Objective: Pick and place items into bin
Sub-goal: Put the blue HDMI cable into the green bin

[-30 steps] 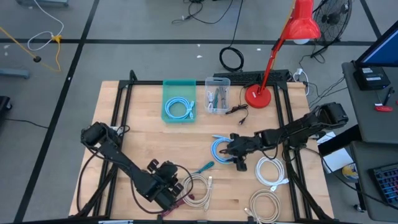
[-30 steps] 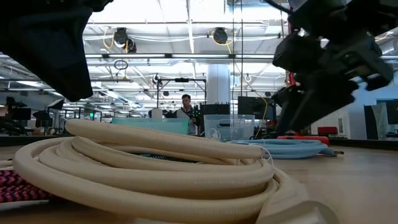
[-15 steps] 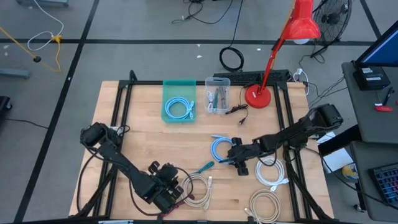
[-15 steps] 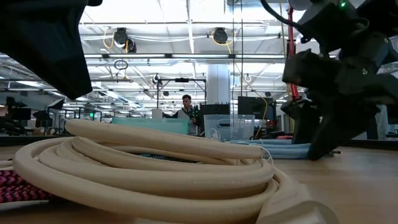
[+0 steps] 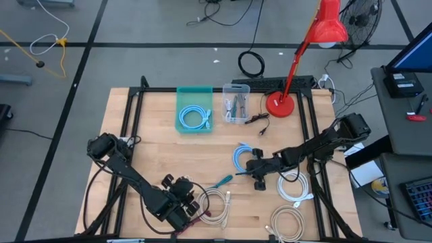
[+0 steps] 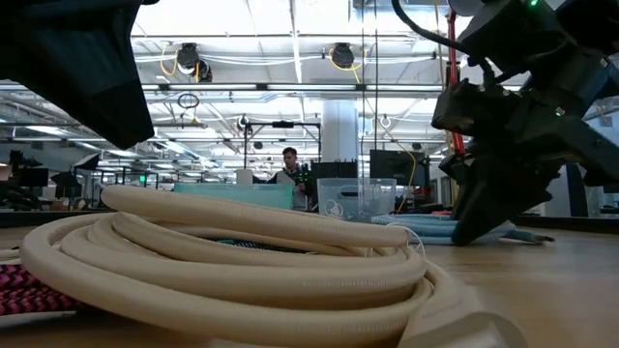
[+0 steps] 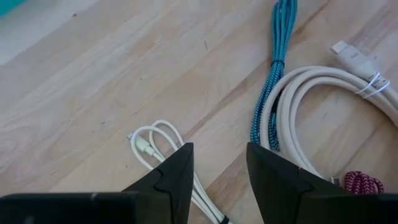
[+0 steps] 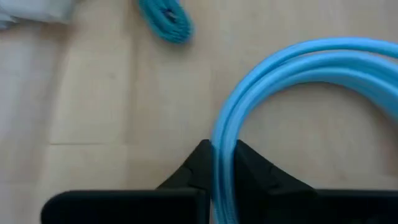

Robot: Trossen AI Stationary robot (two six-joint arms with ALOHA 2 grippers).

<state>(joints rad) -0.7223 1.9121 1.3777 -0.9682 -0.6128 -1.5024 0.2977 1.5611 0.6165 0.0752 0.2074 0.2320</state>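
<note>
A light blue coil (image 5: 240,154) lies right of the table's middle, and my right gripper (image 5: 252,167) is shut on it. Near the front edge my left gripper (image 7: 220,167) hangs open over a thin cream cord (image 7: 153,142). A teal bundled cord (image 7: 274,59), a beige coil (image 7: 323,93) and a maroon cord (image 7: 364,183) lie just beyond it. The teal bin (image 5: 194,108) stands at the back with another light blue coil (image 5: 194,119) inside. My right gripper pinches the light blue coil's bundled strands (image 8: 225,132) between its two fingers (image 8: 198,159), on the side of the loop nearest the arm. The fingers come slanting down from the table's right and lie across the strands. The rest of the coil (image 6: 418,229) rests on the table.
A clear container (image 5: 236,102) stands beside the bin, and a red lamp (image 5: 279,104) with its black cord is at the back right. A white coil (image 5: 294,186) and a beige coil (image 5: 287,223) lie at the front right. A black frame edges the table.
My right gripper has come down onto the light blue coil, moving slightly toward the near edge, and has closed on its strands. The coil has shifted a little on the table.
</note>
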